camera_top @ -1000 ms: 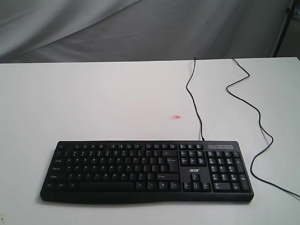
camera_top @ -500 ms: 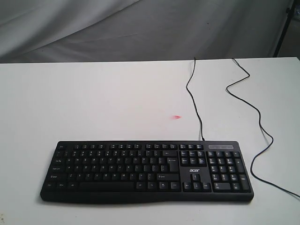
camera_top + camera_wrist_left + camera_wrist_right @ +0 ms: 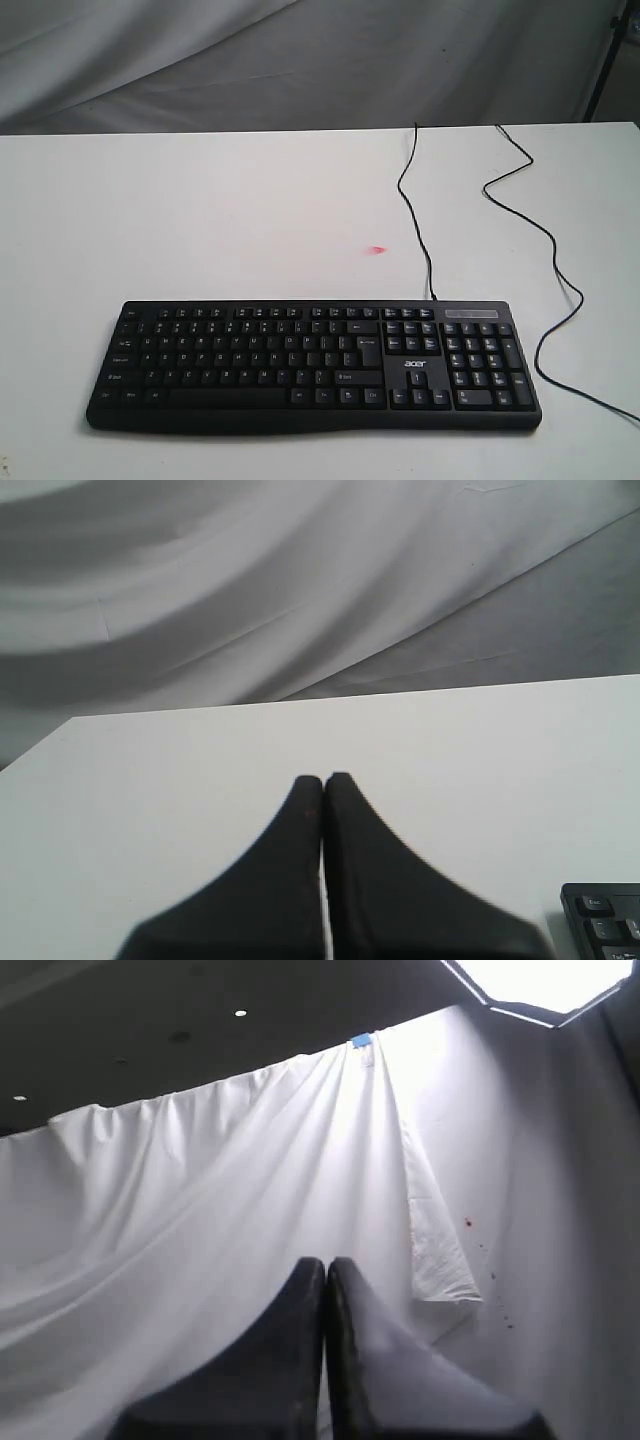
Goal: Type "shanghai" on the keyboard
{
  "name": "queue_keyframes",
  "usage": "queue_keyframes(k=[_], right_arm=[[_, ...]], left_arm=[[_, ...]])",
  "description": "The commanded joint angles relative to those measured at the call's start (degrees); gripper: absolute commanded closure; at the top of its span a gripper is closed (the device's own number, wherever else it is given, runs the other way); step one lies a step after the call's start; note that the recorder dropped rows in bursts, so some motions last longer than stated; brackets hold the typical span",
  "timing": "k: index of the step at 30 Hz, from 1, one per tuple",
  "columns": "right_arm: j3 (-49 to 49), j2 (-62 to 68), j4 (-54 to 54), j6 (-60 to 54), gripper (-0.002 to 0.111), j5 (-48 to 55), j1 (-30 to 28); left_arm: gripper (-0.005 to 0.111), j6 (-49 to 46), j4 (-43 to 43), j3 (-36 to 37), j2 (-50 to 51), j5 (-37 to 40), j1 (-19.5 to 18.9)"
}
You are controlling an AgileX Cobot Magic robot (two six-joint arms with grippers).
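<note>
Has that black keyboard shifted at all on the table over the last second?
No. The keyboard lies just where it was, with the same gap to the pink spot on the table.

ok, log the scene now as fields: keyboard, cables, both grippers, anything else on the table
keyboard: black, flat on white table, untouched
keyboard cable: enters keyboard's back edge
second cable: loops past number-pad end
red mark: small, on table behind keyboard
left gripper: shut, empty, above table, keyboard corner nearby
right gripper: shut, empty, facing white cloth
</note>
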State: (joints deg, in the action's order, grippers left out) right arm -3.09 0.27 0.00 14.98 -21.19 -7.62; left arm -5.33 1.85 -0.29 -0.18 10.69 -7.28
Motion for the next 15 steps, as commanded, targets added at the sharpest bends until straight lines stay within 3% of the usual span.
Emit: queue_keyframes(k=[1, 5, 8, 15], right_arm=[[-3.1, 4.1, -14.9, 13.2, 0.108, -1.5, -0.4], [-5.3, 11.6, -34.0, 24.2, 0.108, -14.0, -0.4], [-8.7, 17.7, -39.2, 26.1, 0.108, -22.1, -0.4], [-20.4, 32.4, -51.4, 37.1, 0.108, -22.8, -0.4]], left_arm=[[0.106, 0.2, 0.0, 0.3, 0.2, -0.2, 0.2], [0.106, 0.2, 0.0, 0.3, 0.2, -0.2, 0.2], [0.106, 0.2, 0.0, 0.3, 0.2, -0.2, 0.2], [0.106, 0.2, 0.0, 0.3, 0.2, -0.2, 0.2]])
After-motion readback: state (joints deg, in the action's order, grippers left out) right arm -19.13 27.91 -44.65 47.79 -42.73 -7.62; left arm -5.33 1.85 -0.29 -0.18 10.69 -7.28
